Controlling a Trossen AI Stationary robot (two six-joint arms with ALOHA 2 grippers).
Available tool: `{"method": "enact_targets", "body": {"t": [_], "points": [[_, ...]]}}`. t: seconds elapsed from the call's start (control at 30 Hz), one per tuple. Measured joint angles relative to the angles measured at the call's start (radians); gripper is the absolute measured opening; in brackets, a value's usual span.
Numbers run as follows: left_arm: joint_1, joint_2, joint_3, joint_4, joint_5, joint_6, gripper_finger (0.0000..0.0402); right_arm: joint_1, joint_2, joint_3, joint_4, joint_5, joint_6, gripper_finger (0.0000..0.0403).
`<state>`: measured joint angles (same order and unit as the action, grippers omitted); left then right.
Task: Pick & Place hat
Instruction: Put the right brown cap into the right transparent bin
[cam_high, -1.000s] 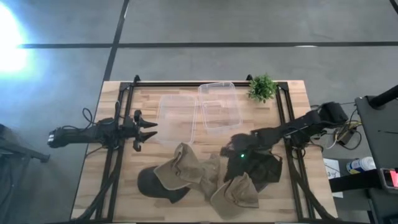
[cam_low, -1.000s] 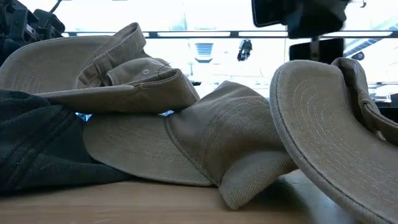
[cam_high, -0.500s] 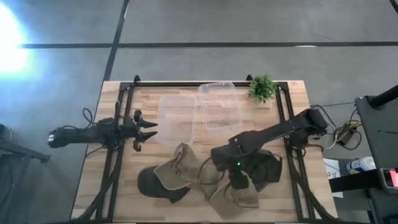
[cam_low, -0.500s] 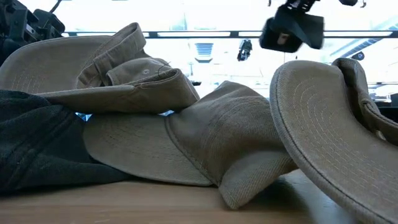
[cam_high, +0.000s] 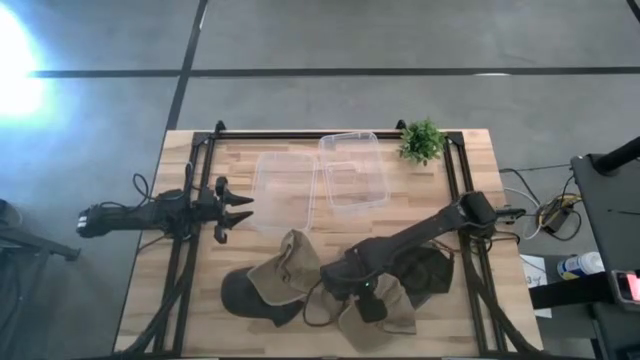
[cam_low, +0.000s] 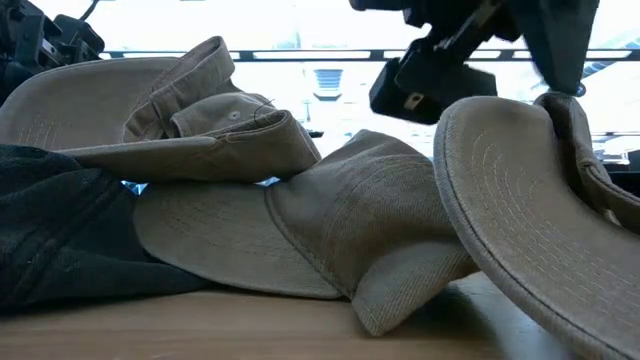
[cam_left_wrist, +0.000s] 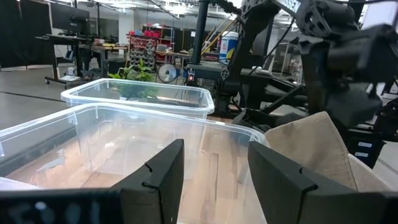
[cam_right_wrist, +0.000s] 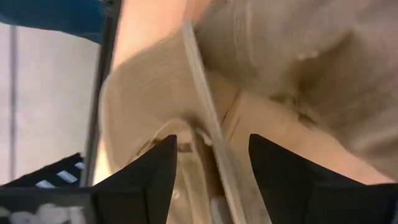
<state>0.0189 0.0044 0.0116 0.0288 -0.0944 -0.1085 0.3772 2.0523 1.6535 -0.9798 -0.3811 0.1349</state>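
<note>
While the left gripper (cam_high: 238, 208) is waiting with its fingers spread beside the clear bins (cam_high: 320, 180), the right arm is reaching over the pile of hats (cam_high: 330, 285) in the overhead picture. The right gripper (cam_high: 350, 283) is hanging above the tan hat (cam_high: 385, 312) at the pile's near right edge, away from the bins; a dark hat (cam_high: 243, 295) is lying at the pile's far left.

From table height, the right gripper (cam_low: 425, 75) is showing just above the upturned brim of the tan hat (cam_low: 520, 240), not pressing on it.

In the left wrist picture, the left gripper's fingers (cam_left_wrist: 161, 171) are standing apart with nothing between them, pointing at the bins (cam_left_wrist: 143, 134).

In the right wrist picture, the right gripper's fingers (cam_right_wrist: 146, 168) are standing wide, grasping nothing, with the tan hat's brim (cam_right_wrist: 199, 106) running edge-on between them.

A good grasp likely means coming down with that brim centred between the fingers and pinching only this hat, not the neighbours it overlaps.
</note>
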Motion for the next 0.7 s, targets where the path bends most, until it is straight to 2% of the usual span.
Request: {"method": "enact_targets", "body": {"t": [0.17, 0.43, 0.57, 0.7], "points": [[0.0, 0.0, 0.0, 0.0, 0.0, 0.0, 0.0172, 0.005, 0.007, -0.011, 0.015, 0.014, 0.001, 0.0151], [0.0, 0.0, 0.0, 0.0, 0.0, 0.0, 0.0172, 0.003, -0.006, -0.048, 0.034, 0.014, 0.01, 0.002], [0.0, 0.0, 0.0, 0.0, 0.0, 0.0, 0.0172, 0.002, -0.07, -0.048, -0.006, 0.031, 0.046, 0.0015], [0.0, 0.0, 0.0, 0.0, 0.0, 0.0, 0.0172, -0.02, -0.228, -0.039, -0.059, 0.146, 0.145, 0.0014]]}}
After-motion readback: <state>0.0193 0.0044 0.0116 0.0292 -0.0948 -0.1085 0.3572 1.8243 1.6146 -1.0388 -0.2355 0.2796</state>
